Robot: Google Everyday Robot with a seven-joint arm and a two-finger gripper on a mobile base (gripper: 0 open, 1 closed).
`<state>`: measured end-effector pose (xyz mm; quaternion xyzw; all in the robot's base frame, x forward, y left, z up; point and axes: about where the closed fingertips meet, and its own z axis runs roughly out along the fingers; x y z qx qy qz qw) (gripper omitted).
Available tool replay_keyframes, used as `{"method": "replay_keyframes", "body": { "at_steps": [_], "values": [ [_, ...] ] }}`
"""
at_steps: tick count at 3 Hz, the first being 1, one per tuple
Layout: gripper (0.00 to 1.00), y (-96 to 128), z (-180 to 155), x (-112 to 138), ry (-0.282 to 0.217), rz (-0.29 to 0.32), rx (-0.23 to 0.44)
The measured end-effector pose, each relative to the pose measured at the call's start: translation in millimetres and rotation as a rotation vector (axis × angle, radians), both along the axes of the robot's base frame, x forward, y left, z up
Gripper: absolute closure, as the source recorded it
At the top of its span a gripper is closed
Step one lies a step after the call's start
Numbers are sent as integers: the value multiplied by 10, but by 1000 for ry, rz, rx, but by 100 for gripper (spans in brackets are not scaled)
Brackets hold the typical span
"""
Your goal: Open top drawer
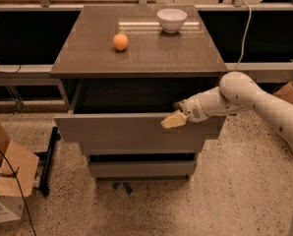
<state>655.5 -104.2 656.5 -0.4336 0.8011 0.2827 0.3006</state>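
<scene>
The top drawer (131, 132) stands pulled out from the grey-brown cabinet, its flat front panel well forward of the cabinet and its dark interior (136, 100) showing. My gripper (175, 119) reaches in from the right on the white arm (245, 97) and sits at the drawer front's top edge, right of centre. One tan fingertip (170, 122) lies over the outside of the panel. A narrower, shorter drawer front (141, 169) sits below, pushed in.
An orange (120, 42) and a white bowl (171, 19) rest on the cabinet top (146, 53). Cardboard boxes (6, 181) stand on the floor at the left, with a black bar (47, 161) beside the cabinet. Another box (290, 93) is at the right.
</scene>
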Motion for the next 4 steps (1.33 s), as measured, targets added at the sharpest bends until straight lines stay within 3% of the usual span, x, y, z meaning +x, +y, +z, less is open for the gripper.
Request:
{"method": "replay_keyframes", "body": {
  "at_steps": [3, 4],
  "values": [
    [35, 0, 12, 0, 0, 0, 0],
    [11, -48, 56, -188, 13, -17, -34]
  ]
}}
